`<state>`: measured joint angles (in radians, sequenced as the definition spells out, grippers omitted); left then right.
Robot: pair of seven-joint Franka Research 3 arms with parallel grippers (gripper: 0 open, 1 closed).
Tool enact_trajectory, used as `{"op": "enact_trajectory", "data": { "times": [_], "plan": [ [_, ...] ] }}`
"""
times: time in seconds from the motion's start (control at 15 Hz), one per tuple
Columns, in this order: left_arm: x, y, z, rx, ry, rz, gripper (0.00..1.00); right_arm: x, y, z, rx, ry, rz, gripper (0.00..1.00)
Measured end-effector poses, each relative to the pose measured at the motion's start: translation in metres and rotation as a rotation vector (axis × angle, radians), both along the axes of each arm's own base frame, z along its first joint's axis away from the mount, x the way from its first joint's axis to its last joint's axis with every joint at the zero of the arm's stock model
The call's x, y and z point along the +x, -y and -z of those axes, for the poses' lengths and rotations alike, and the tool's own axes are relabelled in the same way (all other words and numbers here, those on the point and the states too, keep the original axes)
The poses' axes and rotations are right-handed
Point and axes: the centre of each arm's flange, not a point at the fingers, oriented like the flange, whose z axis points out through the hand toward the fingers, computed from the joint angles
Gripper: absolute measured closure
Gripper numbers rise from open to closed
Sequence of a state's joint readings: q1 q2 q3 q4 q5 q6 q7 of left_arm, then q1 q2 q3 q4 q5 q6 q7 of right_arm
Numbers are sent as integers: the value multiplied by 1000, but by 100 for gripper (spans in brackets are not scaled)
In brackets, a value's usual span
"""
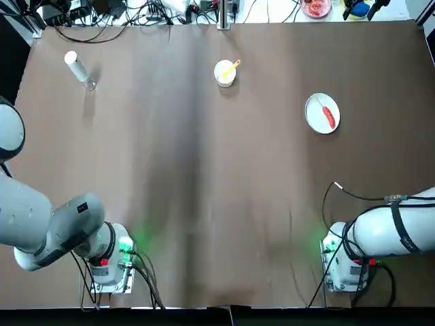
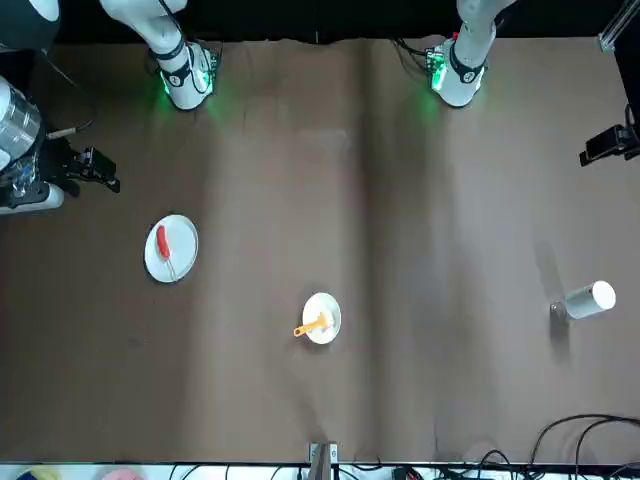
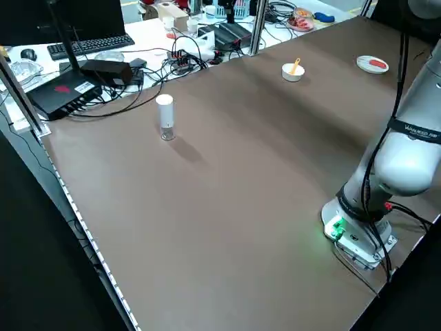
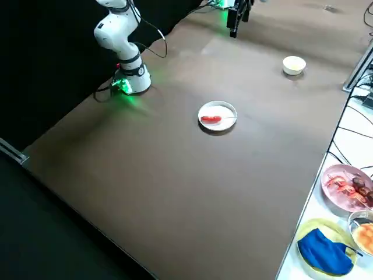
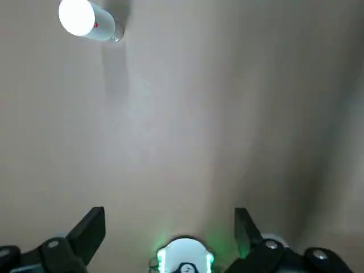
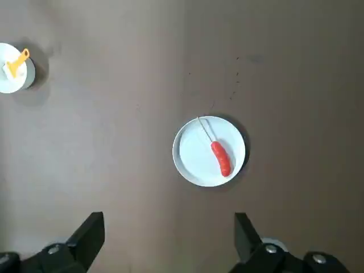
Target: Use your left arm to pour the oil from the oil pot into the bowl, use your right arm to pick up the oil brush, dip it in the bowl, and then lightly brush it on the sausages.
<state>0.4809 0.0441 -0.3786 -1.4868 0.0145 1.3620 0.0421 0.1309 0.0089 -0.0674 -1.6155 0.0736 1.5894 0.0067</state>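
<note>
Both arms' jaws, left (image 5: 169,236) and right (image 6: 169,238), hang spread and unladen above the table (image 1: 204,183). Over on the robot's left stands the oil pot (image 1: 80,70); the yellow-handled brush (image 1: 232,68) leans in the bowl (image 1: 225,78); the sausage (image 1: 329,117) lies on its plate (image 1: 315,119) to the right.

The arm (image 3: 412,148) in the left side view wears a black band reading "VALUEAPEX".

Apparently a robotics lab: arms (image 1: 391,227), cables (image 3: 182,58), monitor (image 3: 83,27), keyboard (image 3: 89,46).

White-capped oil pot (image 3: 166,118) upright, well apart from the bowl (image 3: 292,74) holding the yellow brush (image 3: 295,67).
</note>
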Motion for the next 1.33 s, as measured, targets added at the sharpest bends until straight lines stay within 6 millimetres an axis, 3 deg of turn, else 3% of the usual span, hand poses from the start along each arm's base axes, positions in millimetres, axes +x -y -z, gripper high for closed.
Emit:
{"op": "enact_trajectory", "data": {
  "times": [0.4, 0.67, 0.93, 1.13, 1.2, 1.33],
  "plan": [
    [9, -32, 5, -61, 63, 332, 0, 0, 0, 0, 0, 0, -1, 0],
    [28, -57, 26, -88, 124, 418, 0, 0, -1, 0, 0, 0, -2, 0],
    [51, -73, 43, -141, 239, 632, 0, 0, -1, 0, 0, 0, -2, 0],
    [47, -112, 51, -294, 371, 813, 0, 0, -1, 0, 0, 0, -2, 0],
    [46, -142, 69, -403, 493, 938, 0, 0, -1, 0, 0, 0, -2, 0],
    [50, -161, 93, -465, 571, 1050, 0, 0, -1, 0, 0, 0, -2, 0]
  ]
}}
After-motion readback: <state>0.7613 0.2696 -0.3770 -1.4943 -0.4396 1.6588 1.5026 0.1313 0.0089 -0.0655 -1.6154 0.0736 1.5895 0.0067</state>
